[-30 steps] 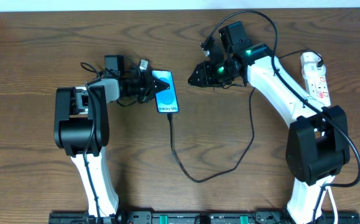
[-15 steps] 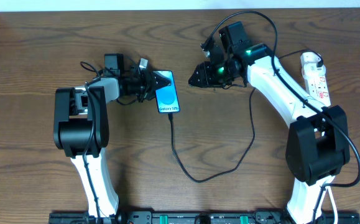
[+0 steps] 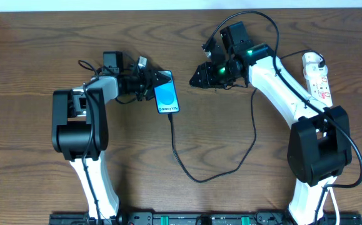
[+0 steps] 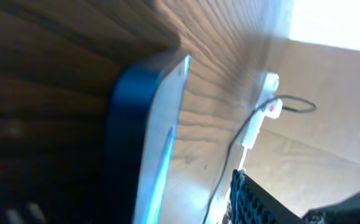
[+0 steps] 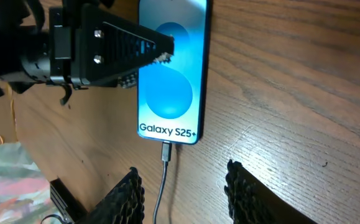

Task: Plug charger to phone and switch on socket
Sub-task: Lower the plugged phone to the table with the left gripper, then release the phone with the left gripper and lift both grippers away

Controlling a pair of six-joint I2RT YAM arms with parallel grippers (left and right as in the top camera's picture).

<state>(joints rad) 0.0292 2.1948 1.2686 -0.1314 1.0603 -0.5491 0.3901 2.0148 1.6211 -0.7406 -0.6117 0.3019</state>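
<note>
The phone (image 3: 167,97) lies flat on the wooden table, its cyan screen lit and reading "Galaxy S25+" (image 5: 170,74). The charger's black cable (image 3: 196,179) loops from the phone's lower end toward the right arm, and its connector tip (image 5: 165,151) sits in the phone's port. My left gripper (image 3: 155,84) is at the phone's upper left corner, open; one finger (image 4: 254,202) stands apart from the phone's edge (image 4: 148,137). My right gripper (image 3: 194,77) hovers open to the right of the phone. The cable lies untouched on the table. The white socket (image 3: 318,78) lies at the far right.
The table's back edge and a pale wall (image 3: 168,5) run along the top. Loose black cables (image 3: 90,67) trail behind the left wrist. The right arm's own cable (image 3: 256,19) arcs above it. A dark rail (image 3: 181,219) lines the table's front edge.
The left gripper's jaws have opened off the phone, and the left arm has shifted slightly left. The right arm has not moved.
</note>
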